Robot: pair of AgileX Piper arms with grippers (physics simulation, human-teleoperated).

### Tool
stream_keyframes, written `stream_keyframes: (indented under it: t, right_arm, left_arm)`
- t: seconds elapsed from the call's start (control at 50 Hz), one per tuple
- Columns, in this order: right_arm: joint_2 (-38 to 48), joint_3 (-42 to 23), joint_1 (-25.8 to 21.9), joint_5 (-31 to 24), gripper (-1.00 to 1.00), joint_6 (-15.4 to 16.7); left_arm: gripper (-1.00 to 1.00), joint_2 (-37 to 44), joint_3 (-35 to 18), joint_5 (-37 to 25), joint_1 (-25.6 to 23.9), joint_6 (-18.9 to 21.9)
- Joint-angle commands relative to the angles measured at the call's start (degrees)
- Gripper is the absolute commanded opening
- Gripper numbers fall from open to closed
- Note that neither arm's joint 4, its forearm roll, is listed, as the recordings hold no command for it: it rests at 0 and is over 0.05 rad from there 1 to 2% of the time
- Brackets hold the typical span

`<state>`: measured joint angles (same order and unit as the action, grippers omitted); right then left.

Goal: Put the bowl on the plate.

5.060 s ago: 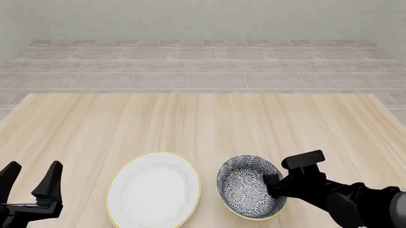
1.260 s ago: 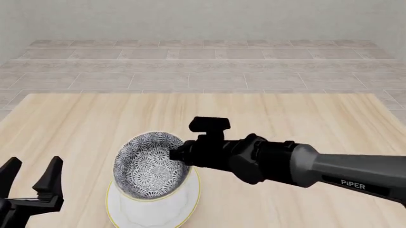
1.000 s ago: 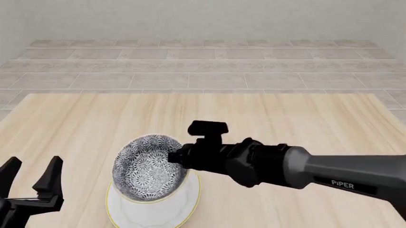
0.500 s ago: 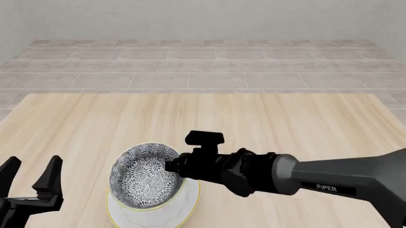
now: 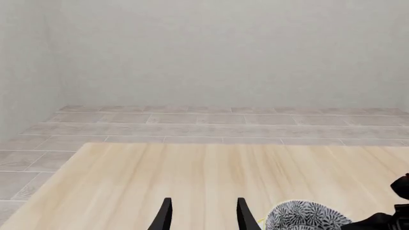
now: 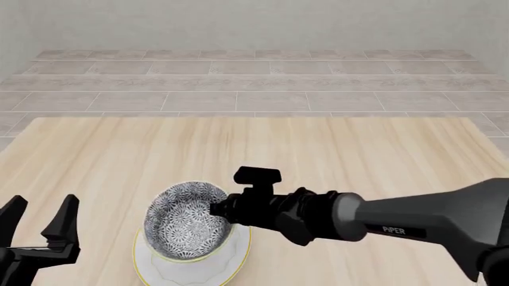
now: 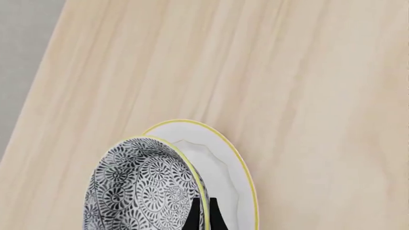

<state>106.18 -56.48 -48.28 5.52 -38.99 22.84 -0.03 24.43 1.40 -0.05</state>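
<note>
A pale wooden table [image 6: 334, 143] fills the scene, tiled floor beyond. Nearest the camera, the left gripper [image 6: 40, 229] hangs with its fingers spread, holding nothing. Just beyond, the right gripper [image 6: 216, 210] pinches the bowl [image 6: 187, 221] by its rim, over the plate [image 6: 230, 262] beneath it.

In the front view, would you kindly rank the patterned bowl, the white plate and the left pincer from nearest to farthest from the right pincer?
1. The blue-grey floral patterned bowl: clamped at its right rim by the right pincer.
2. The flat white gold-rimmed plate: directly beneath the bowl.
3. The left pincer: far left, at the table's near edge.
</note>
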Motion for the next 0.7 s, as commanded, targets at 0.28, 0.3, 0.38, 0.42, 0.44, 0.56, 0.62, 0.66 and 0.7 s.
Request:
stream_keyframes:
  t: [0.28,0.3,0.38,0.42,0.44,0.56,0.62,0.66,0.7]
  right_arm:
    - [2.1,-0.5,0.2,0.5,-1.0,0.0]
    - [2.2,-0.6,0.3,0.5,-1.0,0.0]
    - [2.5,-0.7,0.5,0.4,-1.0,0.1]
    - [2.7,-0.7,0.5,0.5,-1.0,0.1]
    - [2.7,-0.7,0.5,0.5,-1.0,0.1]
    - [3.3,-0.6,0.3,1.0,-1.0,-0.1]
    - [3.5,-0.5,0.2,1.0,-1.0,-0.3]
    - [3.6,-0.4,0.1,1.3,-1.0,-0.4]
    - [3.6,0.0,-0.9,1.8,-1.0,-0.7]
  left_arm:
    - [1.0,-0.6,0.0,-0.7,-0.1,0.0]
    - [1.0,-0.5,0.0,-0.7,-0.1,0.0]
    - [1.0,-0.9,0.0,-1.0,-0.1,0.0]
    - [1.0,-1.0,0.0,-1.1,-0.1,0.0]
    - [1.0,-1.0,0.0,-1.2,-0.1,0.0]
    - [1.0,-1.2,0.0,-1.3,0.0,0.0]
    - [1.0,-1.1,0.0,-1.1,-0.1,0.0]
    - [1.0,-1.1,0.0,-1.1,-0.1,0.0]
    - [1.0,-1.2,0.0,-1.2,-0.1,0.0]
